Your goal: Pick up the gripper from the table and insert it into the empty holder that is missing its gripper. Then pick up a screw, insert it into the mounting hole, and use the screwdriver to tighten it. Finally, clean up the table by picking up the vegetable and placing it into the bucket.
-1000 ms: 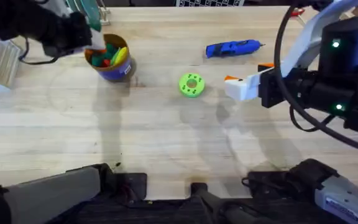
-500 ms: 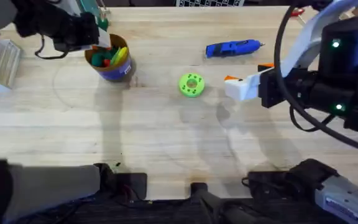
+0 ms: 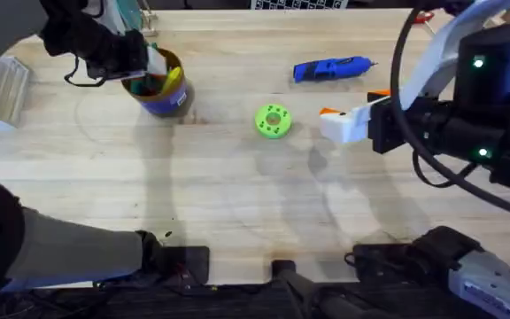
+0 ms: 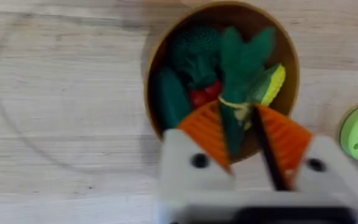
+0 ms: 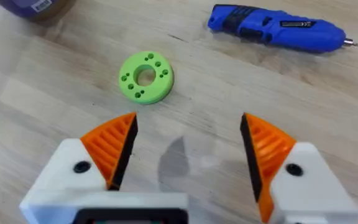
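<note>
The blue-purple bucket point(image 3: 168, 96) with an ochre rim point(image 4: 152, 68) stands at the far left of the table and holds several toy vegetables. My left gripper point(image 3: 151, 66) point(image 4: 244, 134) hovers right above its opening, its orange pads shut on the dark-green vegetable point(image 4: 230, 121), which has a yellow band. My right gripper point(image 3: 352, 103) point(image 5: 188, 140) hangs open over bare table at the right, both fingers bearing orange ribbed tips. The blue screwdriver point(image 3: 330, 68) point(image 5: 275, 28) lies at the far side, beyond the right gripper.
A lime-green round disc point(image 3: 273, 120) point(image 5: 145, 76) lies at mid table, between the bucket and my right gripper. A clear plastic box point(image 3: 3, 89) sits at the left edge. Dark arm bases and cables line the near edge.
My left gripper has shifted right, from the bucket's left rim to directly over its opening. The right arm, disc and screwdriver have not moved.
</note>
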Controlling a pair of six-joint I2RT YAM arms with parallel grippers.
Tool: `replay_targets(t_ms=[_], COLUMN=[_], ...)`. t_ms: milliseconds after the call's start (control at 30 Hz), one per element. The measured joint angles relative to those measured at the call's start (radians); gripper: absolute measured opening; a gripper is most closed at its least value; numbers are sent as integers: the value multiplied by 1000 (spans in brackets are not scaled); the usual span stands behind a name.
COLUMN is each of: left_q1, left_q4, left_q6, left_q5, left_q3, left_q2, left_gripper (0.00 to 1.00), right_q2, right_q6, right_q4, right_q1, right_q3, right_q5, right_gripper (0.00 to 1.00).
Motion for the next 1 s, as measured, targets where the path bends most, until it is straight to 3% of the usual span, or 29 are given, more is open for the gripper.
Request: replay_targets(t_ms=[100, 133, 167, 533, 700, 900, 1000], left_q1=[0, 0, 0, -11, -136, -326, -386], left_q4=[0, 0, 0, -55, -71, -152, -203], left_q6=[0, -2, -1, -5, -4, -4, -4], left_q5=[-1, 0, -1, 21, 28, 38, 39], left_q3=[0, 0, 0, 20, 42, 51, 51], left_q2=[0, 0, 0, -29, -187, -329, -375], left_gripper=[814, 925, 957, 969, 970, 970, 971], right_q2=[0, 0, 0, 0, -43, -133, -192], right_q6=[0, 0, 0, 0, 0, 0, 0], right_q4=[0, 0, 0, 0, -8, -12, -12], right_q1=[0, 0, 0, 0, 0, 0, 0], right_q3=[0, 0, 0, 0, 0, 0, 1], right_q5=[0, 0, 0, 1, 1, 1, 1], right_gripper=[979, 979, 979, 980, 980, 980, 980])
